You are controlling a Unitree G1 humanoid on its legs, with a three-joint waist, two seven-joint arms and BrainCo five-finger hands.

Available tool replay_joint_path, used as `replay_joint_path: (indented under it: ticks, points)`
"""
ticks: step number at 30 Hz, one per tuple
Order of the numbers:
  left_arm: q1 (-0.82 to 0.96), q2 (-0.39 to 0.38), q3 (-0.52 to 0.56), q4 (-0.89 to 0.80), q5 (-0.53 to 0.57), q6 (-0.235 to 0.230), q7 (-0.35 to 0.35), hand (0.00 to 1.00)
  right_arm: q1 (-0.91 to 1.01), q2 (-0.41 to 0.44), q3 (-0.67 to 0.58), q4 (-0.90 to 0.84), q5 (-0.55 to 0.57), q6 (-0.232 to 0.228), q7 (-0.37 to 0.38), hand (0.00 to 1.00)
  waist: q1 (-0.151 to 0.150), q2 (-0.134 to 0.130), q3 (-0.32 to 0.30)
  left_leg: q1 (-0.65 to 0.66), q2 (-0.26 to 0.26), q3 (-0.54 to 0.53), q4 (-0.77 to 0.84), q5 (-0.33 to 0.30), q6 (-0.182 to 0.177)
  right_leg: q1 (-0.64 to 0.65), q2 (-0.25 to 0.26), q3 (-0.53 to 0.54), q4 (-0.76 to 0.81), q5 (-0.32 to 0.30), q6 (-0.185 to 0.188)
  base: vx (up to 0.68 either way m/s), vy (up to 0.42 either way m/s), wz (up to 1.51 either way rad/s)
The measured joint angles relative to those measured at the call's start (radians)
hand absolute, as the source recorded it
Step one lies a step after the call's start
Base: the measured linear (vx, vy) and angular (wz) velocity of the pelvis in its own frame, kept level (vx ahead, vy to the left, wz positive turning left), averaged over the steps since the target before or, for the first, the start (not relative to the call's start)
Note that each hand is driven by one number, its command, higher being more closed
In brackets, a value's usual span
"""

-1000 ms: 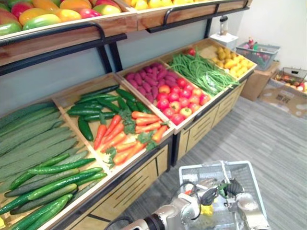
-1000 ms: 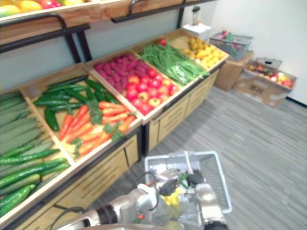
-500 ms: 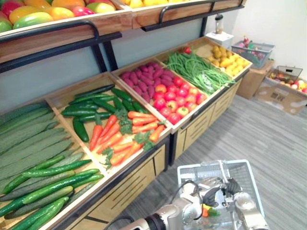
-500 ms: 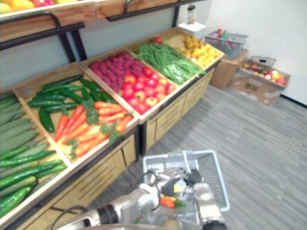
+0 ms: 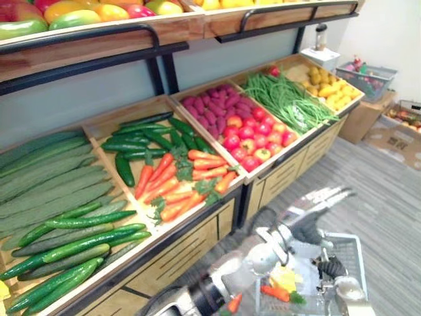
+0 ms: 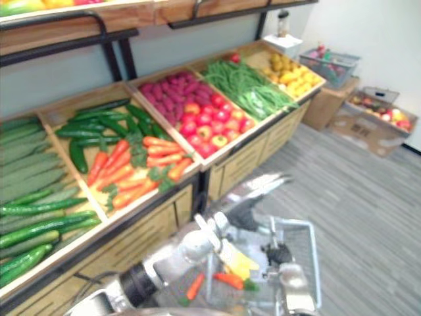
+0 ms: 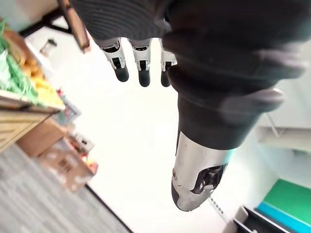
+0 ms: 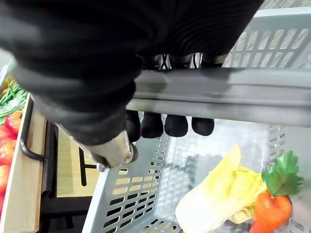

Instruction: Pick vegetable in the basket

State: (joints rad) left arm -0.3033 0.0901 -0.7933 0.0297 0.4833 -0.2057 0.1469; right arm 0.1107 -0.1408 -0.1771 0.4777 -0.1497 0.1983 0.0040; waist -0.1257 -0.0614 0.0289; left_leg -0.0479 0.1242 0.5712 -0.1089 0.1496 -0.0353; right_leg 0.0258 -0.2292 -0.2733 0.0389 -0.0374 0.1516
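In the left eye view the left robot hand hangs raised over the far-left corner of the basket, well apart from the carrots heaped at the front edge of their display bin. One carrot already lies on the basket's floor just beside a yellow vegetable, and the right robot hand sits at the basket's handle. The right eye view gives the same layout, with the left arm crossing above the basket. The left wrist view shows that hand empty, its fingers straight and its thumb held apart. In the right wrist view the right robot hand is curled round the grey handle, with the carrot and the yellow vegetable below it near the basket's wall. The risks I see are these. A reach back to the bin could catch its front edge, since the arm has to travel far from where it is. The heaped carrots overlap, leafy tops tangled, so a grasp may drag a neighbour off the edge. The basket hangs from a single grip, so a swing or tilt could tip its contents toward a corner.
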Motion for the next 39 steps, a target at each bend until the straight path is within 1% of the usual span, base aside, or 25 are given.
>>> replay_joint_path:
  ticks: [1,3,4,5,6,7,8,9,10,12,13,14,15,16,17,19,21,22,23,25,26,27,30,36,39]
  points:
    - [0.031,0.041,0.029,-0.03,-0.001,-0.005,0.004,0.0,0.0,0.0,-0.009,0.011,0.0,-0.008,0.0,1.0,-0.001,0.003,-0.001,-0.002,0.0,-0.004,0.0,0.001,0.0,0.001,0.001,-0.005,-0.001,0.0,0.0,0.03,-0.069,0.12]
    - [0.17,0.123,0.142,-0.077,-0.007,-0.018,0.021,0.0,0.003,-0.002,-0.015,0.043,0.0,-0.027,-0.009,1.0,0.002,0.008,-0.002,-0.001,0.002,-0.009,0.0,0.001,0.001,0.007,0.004,-0.011,-0.003,0.0,0.0,0.04,-0.059,0.08]
    - [0.205,0.134,0.172,-0.077,-0.008,-0.021,0.03,0.0,0.004,-0.003,-0.015,0.051,0.0,-0.031,-0.012,1.0,0.002,0.007,-0.002,-0.001,0.002,-0.012,0.0,0.001,0.001,0.011,0.004,-0.016,-0.003,0.0,0.0,0.04,-0.053,0.16]
    - [0.273,0.151,0.23,-0.077,-0.008,-0.023,0.052,0.0,0.011,-0.002,-0.016,0.063,0.0,-0.04,-0.021,1.0,0.005,0.007,-0.001,-0.001,0.002,-0.022,0.0,0.001,0.001,0.017,0.005,-0.023,-0.005,-0.001,-0.002,0.03,-0.042,0.16]
    - [0.304,0.156,0.258,-0.075,-0.008,-0.024,0.064,0.0,0.012,-0.002,-0.018,0.073,0.0,-0.048,-0.026,1.0,0.009,0.006,-0.001,-0.001,0.002,-0.026,0.0,0.002,0.001,0.02,0.006,-0.026,-0.006,-0.002,-0.004,0.04,-0.051,0.23]
    - [0.355,0.156,0.317,-0.048,-0.003,-0.037,0.104,0.0,0.015,-0.001,-0.021,0.094,0.0,-0.06,-0.045,1.0,0.02,0.007,0.005,0.003,0.0,-0.037,0.0,0.0,-0.001,0.033,0.006,-0.044,-0.006,-0.01,-0.008,0.04,-0.047,0.25]
    - [0.399,0.148,0.382,0.01,0.003,-0.046,0.153,0.0,0.017,0.001,-0.024,0.114,0.0,-0.07,-0.059,1.0,0.026,0.007,0.004,0.003,-0.001,-0.047,0.0,-0.001,-0.002,0.039,0.006,-0.052,-0.004,-0.019,-0.007,0.03,-0.046,0.25]
    - [0.417,0.148,0.411,0.048,0.014,-0.047,0.195,0.0,0.017,0.003,-0.024,0.123,0.0,-0.077,-0.07,1.0,0.029,0.008,0.005,0.003,-0.002,-0.053,0.0,-0.001,-0.002,0.04,0.006,-0.057,-0.004,-0.025,-0.008,0.03,-0.05,0.28]
    - [0.462,0.139,0.493,0.141,0.036,-0.047,0.274,0.0,0.021,0.006,-0.026,0.136,0.0,-0.09,-0.093,1.0,0.039,0.011,0.008,0.004,-0.003,-0.064,0.0,-0.001,-0.002,0.05,0.006,-0.071,-0.003,-0.033,-0.009,0.03,-0.041,0.2]
    - [0.504,0.127,0.562,0.218,0.042,-0.047,0.346,0.0,0.029,0.006,-0.032,0.155,0.002,-0.115,-0.107,1.0,0.052,0.012,0.009,0.008,-0.007,-0.068,0.0,-0.003,-0.005,0.058,0.007,-0.076,-0.003,-0.039,-0.008,0.05,-0.035,0.15]
    - [0.538,0.119,0.615,0.286,0.042,-0.047,0.4,0.0,0.03,0.006,-0.036,0.171,0.003,-0.124,-0.119,1.0,0.055,0.011,0.01,0.015,-0.008,-0.077,0.0,-0.005,-0.007,0.072,0.006,-0.086,-0.004,-0.045,-0.008,0.08,-0.047,0.22]
    - [0.56,0.108,0.667,0.358,0.042,-0.045,0.438,0.0,0.034,0.014,-0.054,0.18,0.003,-0.139,-0.13,1.0,0.056,0.012,0.01,0.019,-0.009,-0.088,0.0,-0.006,-0.009,0.083,0.005,-0.1,-0.003,-0.052,-0.009,0.08,-0.052,0.26]
    - [0.57,0.104,0.689,0.39,0.041,-0.043,0.45,0.0,0.036,0.018,-0.061,0.183,0.003,-0.145,-0.134,1.0,0.057,0.012,0.01,0.019,-0.009,-0.092,0.0,-0.006,-0.009,0.086,0.006,-0.105,-0.002,-0.054,-0.01,0.05,-0.039,0.19]
    - [0.582,0.101,0.712,0.434,0.042,-0.033,0.478,0.0,0.037,0.023,-0.064,0.191,0.003,-0.155,-0.141,1.0,0.062,0.011,0.01,0.019,-0.01,-0.093,0.0,-0.007,-0.01,0.087,0.007,-0.107,-0.002,-0.057,-0.012,0.05,-0.03,0.06]
    - [0.587,0.099,0.728,0.5,0.042,-0.022,0.49,0.0,0.039,0.028,-0.066,0.2,0.003,-0.168,-0.15,1.0,0.074,0.012,0.01,0.02,-0.009,-0.093,0.0,-0.008,-0.012,0.089,0.009,-0.107,-0.002,-0.057,-0.012,0.07,-0.038,0.04]
    - [0.596,0.097,0.734,0.583,0.043,0.008,0.476,0.0,0.039,0.04,-0.084,0.209,0.003,-0.178,-0.153,1.0,0.077,0.012,0.012,0.028,-0.01,-0.098,0.0,-0.011,-0.016,0.102,0.011,-0.112,-0.003,-0.058,-0.015,0.07,-0.039,0.03]
    - [0.613,0.075,0.75,0.683,0.076,0.032,0.431,0.0,0.038,0.047,-0.093,0.214,0.002,-0.184,-0.156,1.0,0.077,0.013,0.015,0.041,-0.01,-0.097,0.0,-0.015,-0.021,0.114,0.011,-0.112,-0.003,-0.067,-0.019,0.06,-0.03,-0.02]
    - [0.612,0.067,0.754,0.714,0.086,0.041,0.423,0.0,0.035,0.047,-0.094,0.219,0.002,-0.185,-0.157,1.0,0.077,0.013,0.02,0.045,-0.01,-0.097,0.0,-0.015,-0.021,0.118,0.011,-0.112,-0.002,-0.069,-0.017,0.05,-0.035,-0.01]
    - [0.606,0.057,0.784,0.743,0.087,0.065,0.405,0.0,0.028,0.048,-0.099,0.232,0.002,-0.185,-0.161,1.0,0.077,0.013,0.027,0.05,-0.008,-0.096,0.0,-0.018,-0.025,0.122,0.013,-0.112,-0.001,-0.072,-0.017,0.04,-0.032,-0.02]
    - [0.591,0.054,0.81,0.81,0.089,0.095,0.387,0.0,0.02,0.049,-0.104,0.243,0.002,-0.185,-0.166,1.0,0.078,0.018,0.03,0.054,-0.005,-0.094,0.0,-0.018,-0.025,0.125,0.016,-0.111,-0.001,-0.076,-0.02,0.03,-0.032,-0.04]
    - [0.588,0.041,0.824,0.84,0.089,0.123,0.359,0.0,0.015,0.051,-0.114,0.244,0.001,-0.185,-0.166,1.0,0.076,0.021,0.033,0.058,-0.004,-0.092,0.0,-0.019,-0.026,0.127,0.017,-0.108,0.0,-0.079,-0.023,0.04,-0.023,-0.06]
    - [0.582,0.031,0.844,0.861,0.089,0.149,0.336,0.0,0.014,0.056,-0.13,0.245,0.001,-0.184,-0.167,1.0,0.076,0.024,0.036,0.064,-0.004,-0.091,0.0,-0.021,-0.029,0.132,0.017,-0.107,0.0,-0.079,-0.024,0.04,-0.015,-0.05]
    - [0.581,0.022,0.859,0.872,0.089,0.185,0.303,0.0,0.014,0.07,-0.139,0.246,0.001,-0.182,-0.169,1.0,0.076,0.026,0.043,0.069,-0.001,-0.089,0.0,-0.024,-0.033,0.136,0.02,-0.105,0.0,-0.081,-0.026,0.03,-0.014,-0.03]
    - [0.575,0.018,0.859,0.872,0.087,0.202,0.284,0.0,0.008,0.084,-0.141,0.278,0.002,-0.182,-0.176,1.0,0.077,0.025,0.047,0.073,0.0,-0.086,0.0,-0.029,-0.04,0.136,0.02,-0.103,0.003,-0.086,-0.034,0.01,-0.001,0.0]
    - [0.563,0.019,0.86,0.87,0.085,0.212,0.285,0.0,0.004,0.097,-0.183,0.277,0.004,-0.182,-0.201,1.0,0.078,0.018,0.064,0.089,-0.013,-0.076,0.007,-0.05,-0.034,0.133,-0.006,-0.101,0.037,-0.098,-0.035,0.02,0.031,-0.04]
